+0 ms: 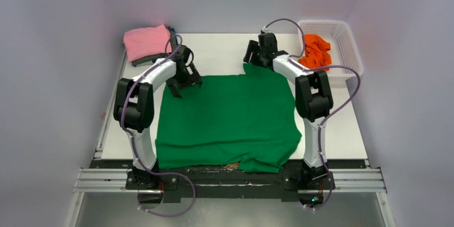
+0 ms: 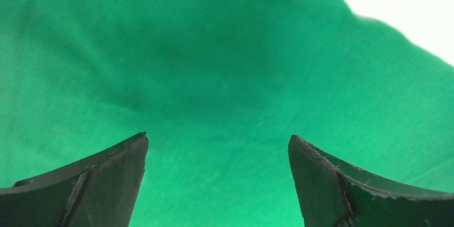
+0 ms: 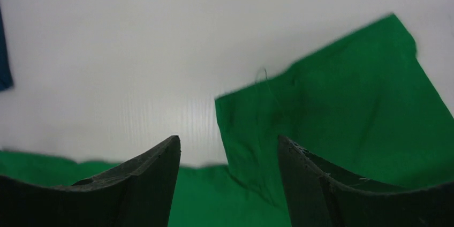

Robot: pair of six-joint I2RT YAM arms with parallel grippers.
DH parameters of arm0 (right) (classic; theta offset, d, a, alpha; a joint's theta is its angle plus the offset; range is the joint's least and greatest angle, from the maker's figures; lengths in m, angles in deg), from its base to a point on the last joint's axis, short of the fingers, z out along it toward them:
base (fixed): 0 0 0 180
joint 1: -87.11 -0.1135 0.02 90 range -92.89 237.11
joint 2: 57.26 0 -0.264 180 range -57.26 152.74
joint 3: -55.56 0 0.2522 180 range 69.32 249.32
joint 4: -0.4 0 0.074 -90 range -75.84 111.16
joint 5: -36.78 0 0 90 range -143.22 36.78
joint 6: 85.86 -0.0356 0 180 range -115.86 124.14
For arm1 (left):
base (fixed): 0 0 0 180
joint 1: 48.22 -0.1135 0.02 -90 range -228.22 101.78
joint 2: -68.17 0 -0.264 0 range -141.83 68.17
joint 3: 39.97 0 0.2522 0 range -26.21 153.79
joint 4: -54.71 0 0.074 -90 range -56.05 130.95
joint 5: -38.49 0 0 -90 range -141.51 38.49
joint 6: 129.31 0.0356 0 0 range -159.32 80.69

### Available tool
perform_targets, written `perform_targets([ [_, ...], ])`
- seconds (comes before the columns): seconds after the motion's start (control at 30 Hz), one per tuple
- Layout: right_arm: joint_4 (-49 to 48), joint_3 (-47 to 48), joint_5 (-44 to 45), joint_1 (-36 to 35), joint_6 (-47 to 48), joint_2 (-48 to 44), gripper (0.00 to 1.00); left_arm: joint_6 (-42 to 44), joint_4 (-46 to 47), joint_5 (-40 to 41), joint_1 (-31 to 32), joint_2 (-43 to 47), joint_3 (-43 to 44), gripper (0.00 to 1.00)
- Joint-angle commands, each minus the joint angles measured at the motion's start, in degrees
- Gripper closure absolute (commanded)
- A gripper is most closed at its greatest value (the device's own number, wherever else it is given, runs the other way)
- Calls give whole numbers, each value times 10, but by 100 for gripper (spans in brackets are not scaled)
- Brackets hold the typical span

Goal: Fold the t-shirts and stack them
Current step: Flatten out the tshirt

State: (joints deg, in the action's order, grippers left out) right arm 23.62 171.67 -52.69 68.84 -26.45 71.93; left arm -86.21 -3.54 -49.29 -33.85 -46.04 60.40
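A bright green t-shirt (image 1: 227, 120) lies spread flat across the middle of the table, its near hem hanging over the front edge. My left gripper (image 1: 184, 85) is open just above its far left corner; in the left wrist view green cloth (image 2: 214, 77) fills the space between the fingers. My right gripper (image 1: 252, 58) is open over the far right corner, where a green sleeve (image 3: 332, 104) sticks out onto the white table. A folded pink t-shirt (image 1: 145, 41) lies on dark cloth at the far left. Orange t-shirts (image 1: 316, 51) sit in the basket.
A white lattice basket (image 1: 342, 34) stands at the far right corner. A strip of dark blue cloth (image 3: 4, 61) shows at the left edge of the right wrist view. White walls enclose the table (image 1: 225, 45) on three sides.
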Motion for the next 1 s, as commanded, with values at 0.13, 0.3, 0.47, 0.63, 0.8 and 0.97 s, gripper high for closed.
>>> perform_targets([
  [0.13, 115, -272, 64, -18, 53, -256, 35, 7, -82, 36, -2, 143, -117, 0],
  [0.3, 122, -361, 56, -18, 23, -282, 34, 2, -50, -18, -2, 109, -128, 0],
  [0.47, 110, -350, 55, -9, -1, -240, 36, -2, -24, -41, -3, 25, -75, 0],
  [0.63, 132, -283, 55, 19, 6, -179, 36, -2, -50, -93, -8, -85, 61, 0],
  [0.8, 143, -215, 52, 43, 3, -115, 36, -13, -113, -138, -10, -172, 188, 0],
  [0.97, 145, -132, 42, 65, 2, -59, 37, -31, -116, -168, -20, -204, 269, 0],
])
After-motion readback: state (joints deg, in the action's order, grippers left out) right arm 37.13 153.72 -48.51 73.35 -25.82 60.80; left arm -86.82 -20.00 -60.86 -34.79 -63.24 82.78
